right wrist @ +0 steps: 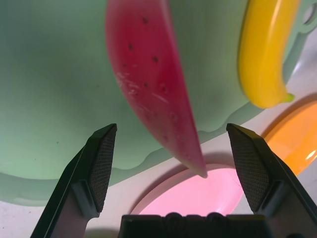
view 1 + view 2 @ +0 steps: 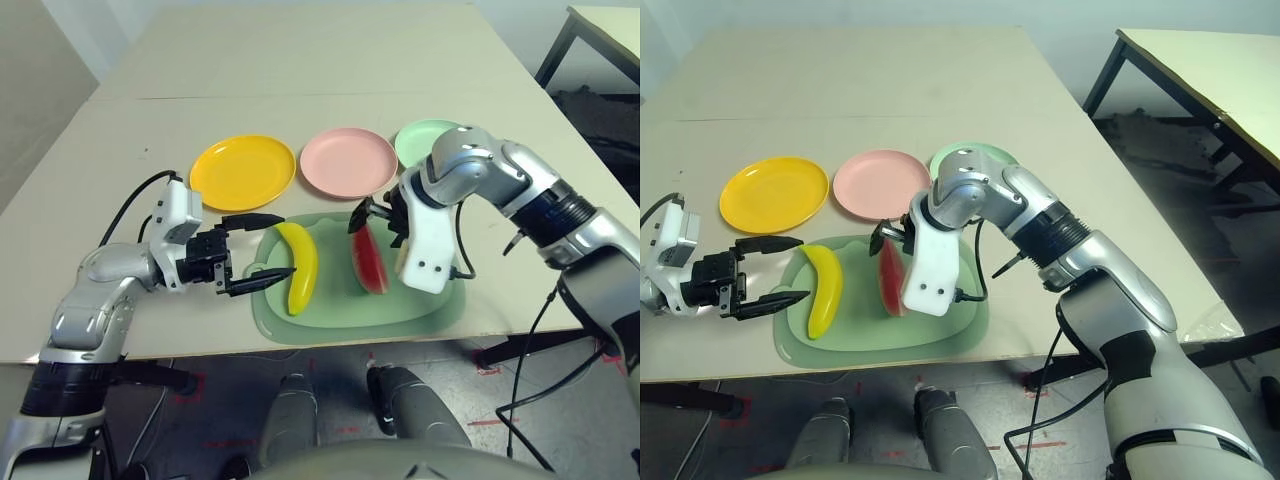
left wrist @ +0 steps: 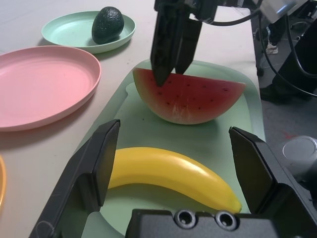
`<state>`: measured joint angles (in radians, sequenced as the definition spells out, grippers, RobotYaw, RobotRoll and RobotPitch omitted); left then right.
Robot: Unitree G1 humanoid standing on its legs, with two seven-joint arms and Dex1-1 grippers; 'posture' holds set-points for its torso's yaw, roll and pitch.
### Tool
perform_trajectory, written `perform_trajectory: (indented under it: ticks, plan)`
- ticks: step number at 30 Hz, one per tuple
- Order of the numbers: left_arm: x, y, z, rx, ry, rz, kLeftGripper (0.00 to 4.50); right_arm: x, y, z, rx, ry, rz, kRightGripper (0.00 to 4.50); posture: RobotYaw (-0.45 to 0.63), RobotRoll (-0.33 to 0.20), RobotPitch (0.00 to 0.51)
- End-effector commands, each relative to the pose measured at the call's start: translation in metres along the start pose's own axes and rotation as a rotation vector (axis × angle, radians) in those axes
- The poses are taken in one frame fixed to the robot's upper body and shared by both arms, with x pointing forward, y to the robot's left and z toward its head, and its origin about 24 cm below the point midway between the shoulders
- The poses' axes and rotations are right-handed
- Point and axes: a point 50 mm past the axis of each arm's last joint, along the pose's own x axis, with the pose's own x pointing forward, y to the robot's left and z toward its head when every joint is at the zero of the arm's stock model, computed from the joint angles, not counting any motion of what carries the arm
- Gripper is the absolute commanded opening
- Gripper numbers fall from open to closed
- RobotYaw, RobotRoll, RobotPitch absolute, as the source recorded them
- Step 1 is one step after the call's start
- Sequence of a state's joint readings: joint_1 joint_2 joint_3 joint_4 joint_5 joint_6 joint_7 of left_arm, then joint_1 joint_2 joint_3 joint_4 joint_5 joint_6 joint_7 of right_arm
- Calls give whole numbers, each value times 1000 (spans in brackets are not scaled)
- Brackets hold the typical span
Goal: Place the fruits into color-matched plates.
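Banana [image 2: 299, 266] and watermelon [image 2: 369, 262] on mat [image 2: 330, 322] at desk's near edge. Avocado [image 3: 107, 24] in green plate [image 3: 64, 30]. Left gripper [image 2: 258, 250] wide, beside banana. Right gripper [image 1: 171, 171] wide, over watermelon's tip.

Banana [image 2: 299, 265] is coloured plain yellow; watermelon wedge [image 3: 190, 95] is red, speckled with dark seeds, rind green. Avocado [image 3: 107, 24] is dark green. Plates are yellow-orange [image 2: 243, 171], pale pink [image 2: 348, 161], mint green [image 3: 64, 30]. Cutting mat [image 2: 340, 312] is pale green; worktop [image 2: 300, 70] beige. Gripper fingers [image 1: 100, 163] are black.
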<state>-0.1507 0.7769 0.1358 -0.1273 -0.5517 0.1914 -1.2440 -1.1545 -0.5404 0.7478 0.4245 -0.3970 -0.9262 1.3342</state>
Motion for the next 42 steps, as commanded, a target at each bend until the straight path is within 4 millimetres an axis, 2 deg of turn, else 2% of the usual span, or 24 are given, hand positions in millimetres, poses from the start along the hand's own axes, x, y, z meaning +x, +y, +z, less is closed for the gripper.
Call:
perform_trajectory:
  ticks: [1, 10, 21, 24, 29, 30, 37, 42]
  plan:
    - [1, -1, -2, 3, 13, -6, 4500, 11, 6, 4, -12, -19, 29, 4468, -30, 0, 161]
    - [0, -2, -1, -1, 14, -3, 4500, 17, 16, 16, 0, -50, 62, 4468, -31, 0, 163]
    - [1, -1, 0, 3, 10, -3, 4500, 23, 16, 18, 40, -46, 63, 4468, -35, 0, 169]
    - [2, -1, 2, 5, 11, -3, 4500, 24, 16, 18, 50, -45, 64, 3838, -36, 0, 169]
    - [4, 0, 6, 10, 9, -1, 4500, 24, 16, 17, 72, -37, 69, 2204, -37, 0, 174]
    - [5, 0, 7, 10, 9, -1, 4500, 24, 16, 16, 76, -36, 68, 2090, -38, 0, 174]
    - [4, 0, 5, 4, 11, 2, 4500, 21, 15, 15, 99, -36, 67, 2090, -42, 0, 173]
    - [2, 0, 2, -4, 10, 20, 4500, 5, 4, 2, 153, -17, 27, 2090, -44, 0, 171]
